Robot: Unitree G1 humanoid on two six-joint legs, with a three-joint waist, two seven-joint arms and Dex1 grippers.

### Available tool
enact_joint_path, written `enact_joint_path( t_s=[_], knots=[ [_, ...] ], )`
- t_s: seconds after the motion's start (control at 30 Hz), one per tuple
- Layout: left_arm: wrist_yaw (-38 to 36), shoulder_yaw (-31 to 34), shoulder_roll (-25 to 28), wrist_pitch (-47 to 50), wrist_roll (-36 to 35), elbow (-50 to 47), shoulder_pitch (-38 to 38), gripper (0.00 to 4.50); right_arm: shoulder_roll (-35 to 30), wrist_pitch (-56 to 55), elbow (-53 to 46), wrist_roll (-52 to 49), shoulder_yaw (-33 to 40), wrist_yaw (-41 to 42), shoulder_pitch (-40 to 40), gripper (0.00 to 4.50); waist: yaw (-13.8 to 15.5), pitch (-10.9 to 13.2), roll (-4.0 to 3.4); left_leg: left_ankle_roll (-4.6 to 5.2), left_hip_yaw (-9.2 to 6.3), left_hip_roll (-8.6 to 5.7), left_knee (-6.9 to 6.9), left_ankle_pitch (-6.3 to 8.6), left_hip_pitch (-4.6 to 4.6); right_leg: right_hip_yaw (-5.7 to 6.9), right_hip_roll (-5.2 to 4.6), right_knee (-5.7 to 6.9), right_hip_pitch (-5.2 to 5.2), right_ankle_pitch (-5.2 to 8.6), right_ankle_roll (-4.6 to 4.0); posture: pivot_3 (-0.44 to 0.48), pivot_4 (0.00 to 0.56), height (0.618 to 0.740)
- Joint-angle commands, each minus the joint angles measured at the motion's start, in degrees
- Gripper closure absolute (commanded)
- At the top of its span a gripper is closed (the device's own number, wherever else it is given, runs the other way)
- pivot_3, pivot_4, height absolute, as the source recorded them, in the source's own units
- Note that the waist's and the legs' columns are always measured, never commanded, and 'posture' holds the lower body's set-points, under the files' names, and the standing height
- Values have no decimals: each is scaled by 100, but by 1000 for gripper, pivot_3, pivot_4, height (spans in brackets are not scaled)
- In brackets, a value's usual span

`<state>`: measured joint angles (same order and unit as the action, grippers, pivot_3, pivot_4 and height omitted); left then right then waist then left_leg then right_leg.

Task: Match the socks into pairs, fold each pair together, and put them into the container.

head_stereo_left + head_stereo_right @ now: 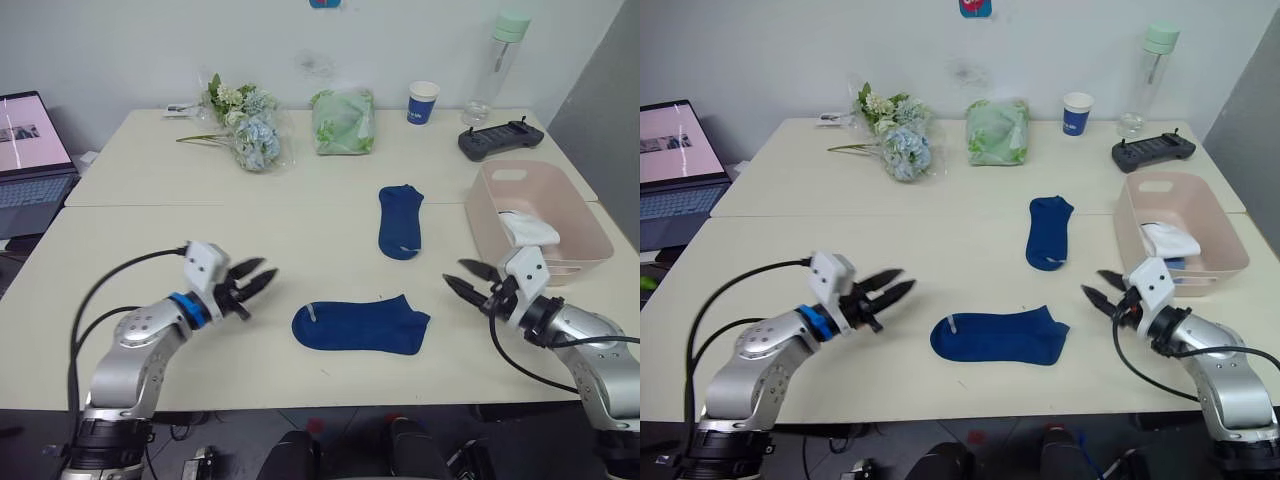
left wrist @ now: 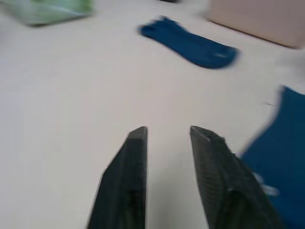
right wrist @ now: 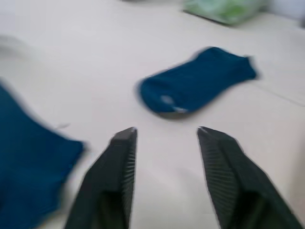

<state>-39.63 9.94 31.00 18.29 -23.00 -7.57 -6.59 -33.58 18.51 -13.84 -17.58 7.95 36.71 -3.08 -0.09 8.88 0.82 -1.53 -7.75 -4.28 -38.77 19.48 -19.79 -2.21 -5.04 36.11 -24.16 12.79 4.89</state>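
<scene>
Low over the table, both claws, left (image 1: 253,281) and right (image 1: 468,279), gape, angled inward.

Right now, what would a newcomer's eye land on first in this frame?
Two navy socks on the pale table: the near navy sock lies flat crosswise between both arms, the far navy sock lies lengthwise beyond it. The left tool and right tool hover open on either side of the near one. At the robot's right, the pink container holds a white folded bundle.
</scene>
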Motion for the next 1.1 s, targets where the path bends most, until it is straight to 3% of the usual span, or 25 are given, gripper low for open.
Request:
enact_joint_path(
  t_s=[0.03,0.13,0.2,0.23,0.5,0.83,1.1],
  knots=[
    [443,259,-139,-239,218,118,168,1728,226,-303,235,299,-70,-337,-86,1202,-2,0,-2,0,2,-1,1,0,0,-1,0,0,0,0,0,0,150,740],
    [640,367,-236,-367,308,113,375,730,391,-454,449,466,-218,-407,-214,75,-3,0,-1,0,5,0,0,0,-2,-6,-2,-2,-3,0,0,0,150,740],
    [642,318,-259,-405,333,11,494,117,496,-494,563,515,-297,-454,-338,0,-9,0,-3,0,6,0,0,0,-1,-6,-1,-1,-3,0,0,0,150,740],
    [647,275,-255,-428,358,-64,533,54,553,-477,635,500,-332,-429,-417,0,-9,1,-3,0,6,1,0,0,0,-6,-1,0,-3,-1,0,0,150,740],
    [1058,251,-441,-325,366,-704,523,54,510,-564,1408,806,-721,-186,-1193,0,-9,1,-3,0,4,0,0,0,-1,-4,-1,0,-2,-1,-1,0,150,740],
    [1016,-303,-470,885,-323,-2165,99,54,812,-292,2814,1692,-1938,136,-2759,0,-66,1,-3,-1,7,-1,0,0,-3,-3,1,0,-6,-4,-6,0,150,740],
    [1186,-443,-567,1121,-361,-2279,-173,54,884,-424,4117,2213,-2353,335,-3667,0,-153,0,-3,-2,12,-4,-4,-1,3,-4,2,1,0,-8,-11,0,150,740]
  ],
)
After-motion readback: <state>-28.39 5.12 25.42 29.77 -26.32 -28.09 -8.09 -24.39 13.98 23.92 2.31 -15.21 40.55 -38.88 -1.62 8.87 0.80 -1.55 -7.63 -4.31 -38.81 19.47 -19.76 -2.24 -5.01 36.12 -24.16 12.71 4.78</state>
